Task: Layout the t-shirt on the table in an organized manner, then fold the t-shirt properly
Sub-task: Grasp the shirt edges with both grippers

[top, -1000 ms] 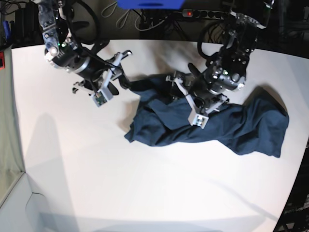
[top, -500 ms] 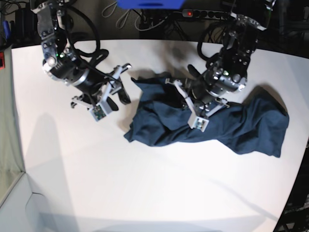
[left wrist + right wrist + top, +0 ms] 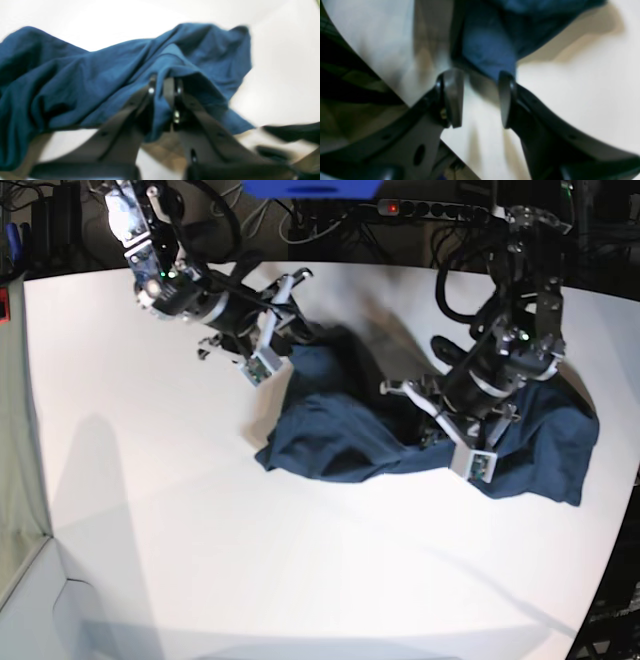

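Pinching a raised fold of the t-shirt (image 3: 105, 75), the left gripper (image 3: 163, 86) has its jaws drawn together with blue cloth caught between the tips; the fabric drapes over and down between the two fingers. From that pinch the cloth lifts off the table (image 3: 280, 75) in a tent, sloping away to both sides. In the base view this gripper (image 3: 437, 412) sits over the middle of the garment (image 3: 330, 442), its arm reaching in from the far right.

Right gripper (image 3: 478, 97): jaws parted, a clear gap between the two pads (image 3: 452, 95), nothing clamped. A corner of blue fabric (image 3: 487, 50) lies just ahead of the tips, near the gap but not inside it as far as the blurred wrist view allows. In the base view that gripper (image 3: 285, 305) is at the garment's far left corner, close to the cloth edge.

Garment condition: crumpled, not spread flat, lying on the right half of the white table (image 3: 200, 560), with a dark bunched mass running from near the middle to the right edge of the tabletop. Both wrist views are blurred; no collar detail is legible
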